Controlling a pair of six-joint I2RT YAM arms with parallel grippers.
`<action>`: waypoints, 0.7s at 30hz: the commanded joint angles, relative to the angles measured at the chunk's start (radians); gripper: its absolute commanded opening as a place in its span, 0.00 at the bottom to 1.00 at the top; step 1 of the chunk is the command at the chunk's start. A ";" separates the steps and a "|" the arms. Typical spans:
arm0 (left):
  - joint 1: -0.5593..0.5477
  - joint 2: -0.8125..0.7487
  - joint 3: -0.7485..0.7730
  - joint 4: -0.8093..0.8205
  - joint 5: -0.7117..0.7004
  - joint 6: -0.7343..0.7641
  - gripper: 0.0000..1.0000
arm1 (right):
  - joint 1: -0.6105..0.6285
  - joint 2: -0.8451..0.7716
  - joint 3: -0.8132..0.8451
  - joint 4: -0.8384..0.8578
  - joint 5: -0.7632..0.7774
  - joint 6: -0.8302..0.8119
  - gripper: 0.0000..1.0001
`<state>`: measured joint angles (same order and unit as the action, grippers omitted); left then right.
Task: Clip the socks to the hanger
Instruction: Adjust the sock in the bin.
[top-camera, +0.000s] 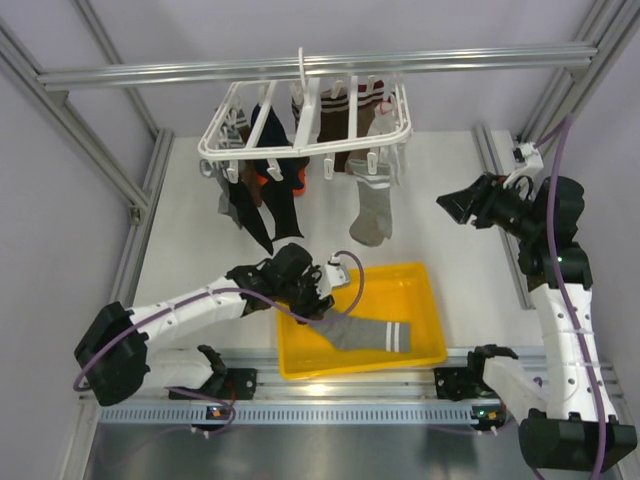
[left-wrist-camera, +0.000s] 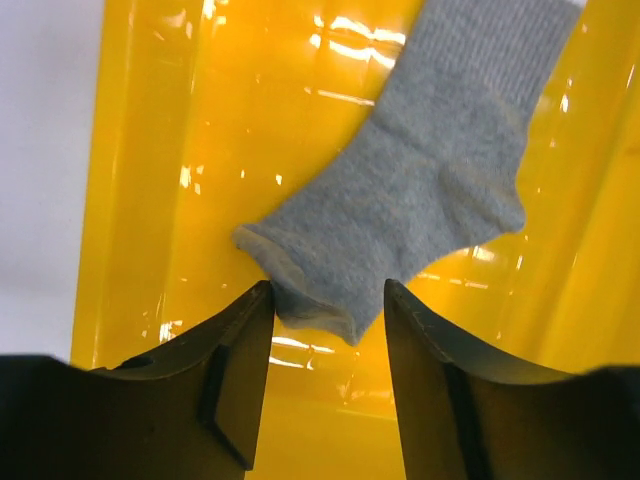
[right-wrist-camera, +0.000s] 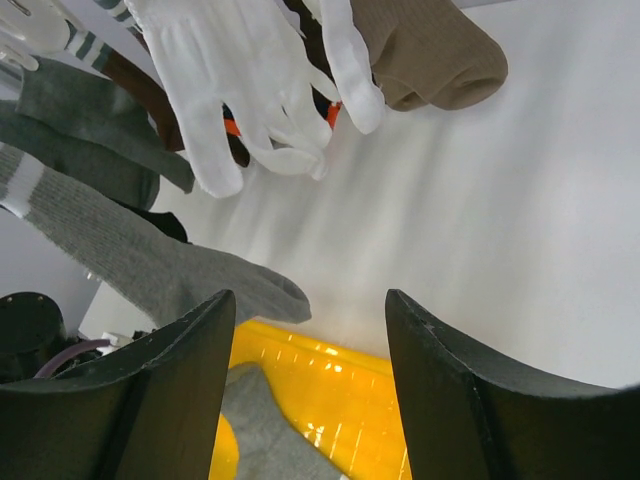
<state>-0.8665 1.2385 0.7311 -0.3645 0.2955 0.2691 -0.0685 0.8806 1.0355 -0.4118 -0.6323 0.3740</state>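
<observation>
While left end effector (left-wrist-camera: 327, 292) gapes astride toe, grey sock (top-camera: 365, 332) lies crosswise, cuff pointing right.

One sock (top-camera: 365, 332) lies in the tray (top-camera: 400, 295) on the tabletop (top-camera: 430, 252); behind hangs the hanger (top-camera: 300, 148), holding the other sock (top-camera: 372, 215).

A yellow tray (top-camera: 400, 292) sits on the white desk (top-camera: 450, 255) near its front edge. Above the desk's far part hang dark socks (top-camera: 272, 215), brown socks (right-wrist-camera: 430, 50) and a white glove (right-wrist-camera: 235, 70), all below a metal bar (top-camera: 300, 68).
</observation>
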 joint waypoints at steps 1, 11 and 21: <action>0.000 -0.083 -0.010 -0.096 0.019 0.076 0.55 | -0.014 0.011 0.057 0.031 -0.017 -0.017 0.61; -0.150 -0.029 0.123 0.001 0.105 0.186 0.57 | -0.014 0.009 0.049 0.030 -0.013 -0.018 0.61; -0.262 0.404 0.349 -0.103 0.053 0.321 0.53 | -0.014 0.015 0.075 0.010 -0.007 -0.033 0.60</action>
<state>-1.0866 1.6119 1.0382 -0.4118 0.3634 0.5045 -0.0685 0.8982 1.0500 -0.4160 -0.6338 0.3622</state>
